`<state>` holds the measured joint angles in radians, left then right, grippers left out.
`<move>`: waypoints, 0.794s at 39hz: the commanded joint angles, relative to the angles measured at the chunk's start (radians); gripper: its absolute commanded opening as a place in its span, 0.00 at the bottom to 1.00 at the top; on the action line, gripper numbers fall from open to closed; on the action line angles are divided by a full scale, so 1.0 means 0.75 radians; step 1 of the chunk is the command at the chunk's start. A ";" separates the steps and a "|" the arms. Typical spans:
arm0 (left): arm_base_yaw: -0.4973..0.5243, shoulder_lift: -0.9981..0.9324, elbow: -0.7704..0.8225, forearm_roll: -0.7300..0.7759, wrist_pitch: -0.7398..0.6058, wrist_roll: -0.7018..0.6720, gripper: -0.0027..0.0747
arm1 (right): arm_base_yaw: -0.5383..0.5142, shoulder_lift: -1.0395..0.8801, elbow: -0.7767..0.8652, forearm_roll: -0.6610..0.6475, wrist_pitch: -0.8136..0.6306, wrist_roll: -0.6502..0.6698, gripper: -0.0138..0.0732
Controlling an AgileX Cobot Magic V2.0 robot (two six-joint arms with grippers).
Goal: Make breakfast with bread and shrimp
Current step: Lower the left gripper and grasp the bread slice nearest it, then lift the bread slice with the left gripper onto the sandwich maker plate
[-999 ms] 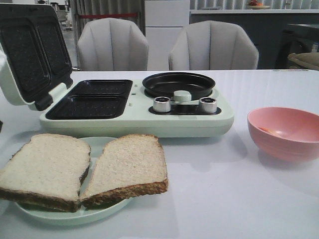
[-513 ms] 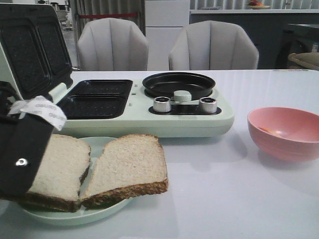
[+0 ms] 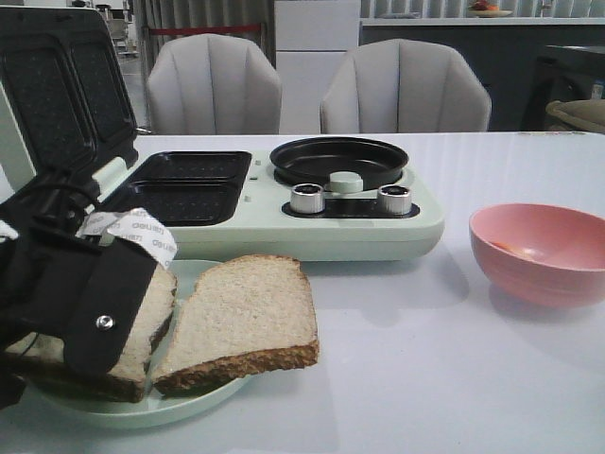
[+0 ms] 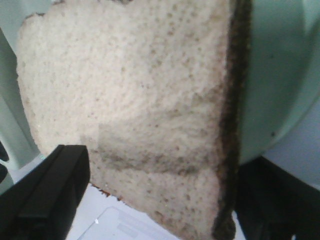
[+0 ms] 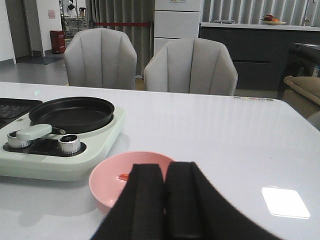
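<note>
**Left gripper at the bread plate**

The left gripper (image 4: pixel 150 200), spread open, straddles the near-left bread slice (image 4: pixel 135 100) on the plate (image 3: pixel 203 397); the other slice (image 3: pixel 248 317) lies beside it. The right gripper (image 5: pixel 164 200) is clenched, empty, near the pink bowl (image 3: pixel 541 253) holding shrimp (image 5: pixel 123 177).

The left hand (image 3: pixel 57 303) covers the left of 2 bread slices (image 3: pixel 248 320) on a pale plate (image 3: pixel 161 405); a pink bowl (image 3: pixel 539 253) sits well apart on the desk (image 3: pixel 425 378).

I am hanging my left gripper (image 4: pixel 150 200) with fingers spread wide, and pressing my right gripper (image 5: pixel 164 200) closed.
</note>
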<state>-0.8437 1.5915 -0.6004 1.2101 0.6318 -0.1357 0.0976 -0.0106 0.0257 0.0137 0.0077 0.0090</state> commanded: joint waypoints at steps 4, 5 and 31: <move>-0.010 -0.021 -0.025 0.018 0.099 -0.019 0.54 | -0.007 -0.028 -0.021 -0.018 -0.105 -0.003 0.32; -0.010 -0.021 -0.028 0.018 0.108 -0.019 0.52 | -0.007 -0.028 -0.021 -0.018 -0.105 -0.003 0.32; -0.136 -0.266 -0.117 -0.040 0.275 -0.019 0.18 | -0.007 -0.028 -0.021 -0.018 -0.105 -0.003 0.32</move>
<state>-0.9304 1.4547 -0.6419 1.1632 0.7767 -0.1379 0.0976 -0.0106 0.0257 0.0137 0.0077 0.0090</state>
